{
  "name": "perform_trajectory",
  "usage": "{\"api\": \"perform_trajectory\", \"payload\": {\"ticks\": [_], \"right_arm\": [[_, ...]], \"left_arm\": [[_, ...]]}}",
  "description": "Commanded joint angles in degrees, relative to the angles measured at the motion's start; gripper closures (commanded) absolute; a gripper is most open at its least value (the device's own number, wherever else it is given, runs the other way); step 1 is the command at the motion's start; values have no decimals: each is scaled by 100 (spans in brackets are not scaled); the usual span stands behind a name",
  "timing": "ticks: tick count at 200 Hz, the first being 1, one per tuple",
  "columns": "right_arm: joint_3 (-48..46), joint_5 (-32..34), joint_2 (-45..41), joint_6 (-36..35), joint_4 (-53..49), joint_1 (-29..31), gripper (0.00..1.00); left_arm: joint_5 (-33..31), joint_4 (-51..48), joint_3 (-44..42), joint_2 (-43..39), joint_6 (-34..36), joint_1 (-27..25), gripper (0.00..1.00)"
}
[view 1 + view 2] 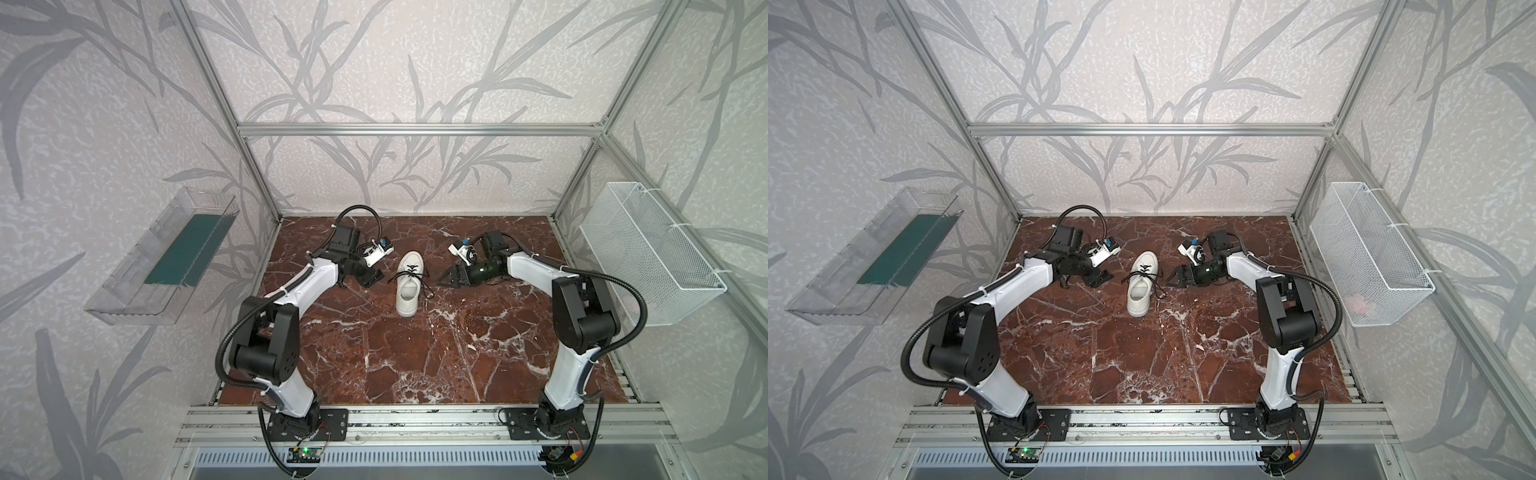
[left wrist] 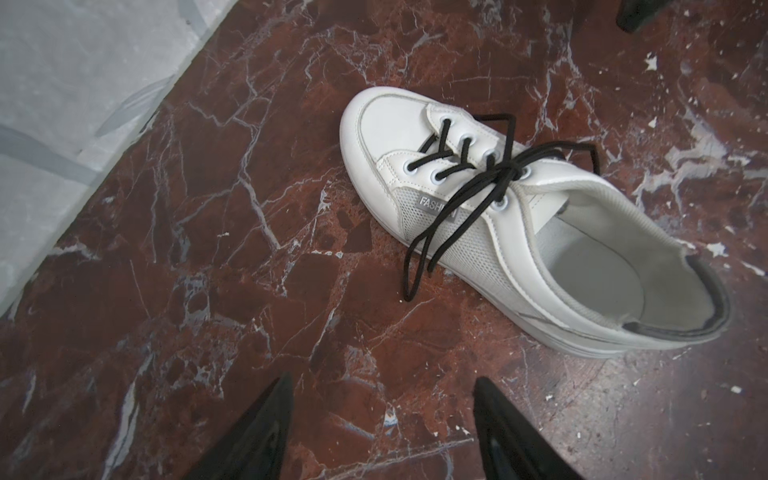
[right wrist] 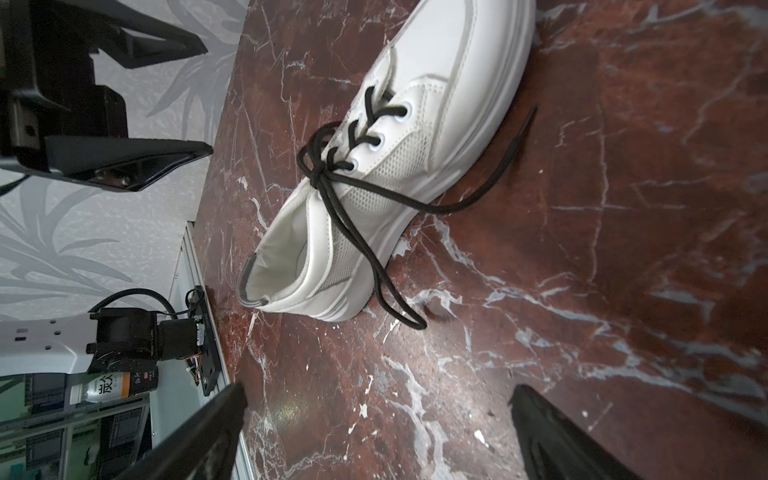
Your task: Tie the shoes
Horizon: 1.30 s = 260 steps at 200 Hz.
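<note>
A single white low-top sneaker, the shoes (image 1: 409,286) (image 1: 1142,286), stands mid-table, toe toward the back wall. Its black laces (image 2: 505,170) (image 3: 318,176) meet in a knot over the tongue. One loop falls to the table on each side, and a free end trails along the sole. My left gripper (image 1: 374,277) (image 1: 1102,277) (image 2: 382,378) hovers just left of the sneaker, open, with only bare marble between its fingers. My right gripper (image 1: 444,279) (image 1: 1173,279) (image 3: 379,388) is low on the sneaker's right, open wide and holding nothing. Neither gripper touches shoe or lace.
The table is red-brown marble (image 1: 415,365) inside an aluminium frame with patterned walls. A clear plastic bin (image 1: 162,266) hangs on the left wall and a white wire basket (image 1: 648,253) on the right wall. Both arm bases sit at the front rail.
</note>
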Motion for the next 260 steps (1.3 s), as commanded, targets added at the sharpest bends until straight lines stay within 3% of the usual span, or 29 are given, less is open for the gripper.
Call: {"api": "perform_trajectory", "payload": {"ticks": [1,21,45,57,116,182,234,260], "right_arm": [[-198,207,-328,123,194,-9,1],[-494,383,-590,175,486,-13,1],[-773,468,-839,230,744,-13,1],[-777,437,-864,237,710,-13,1],[-649,310,-688,221,511,-13,1],[-607,310,-638,116,426,-53,1],[-570,245,-533,100,427,-57,1],[-570,289,-608,65,422,-66,1]], "left_arm": [[137,1707,-664,-481,-1321,53,25],[69,2374,-1121,-741,-2260,103,18],[835,2860,-1467,-813,-3215,115,17],[840,2874,-1546,-768,-3542,69,18],[-761,1110,-1088,-305,-2971,-492,22],[-752,8,-255,470,-2803,-1027,24],[-374,60,26,861,-3196,-1336,28],[-614,129,-79,648,-3191,-1311,26]]}}
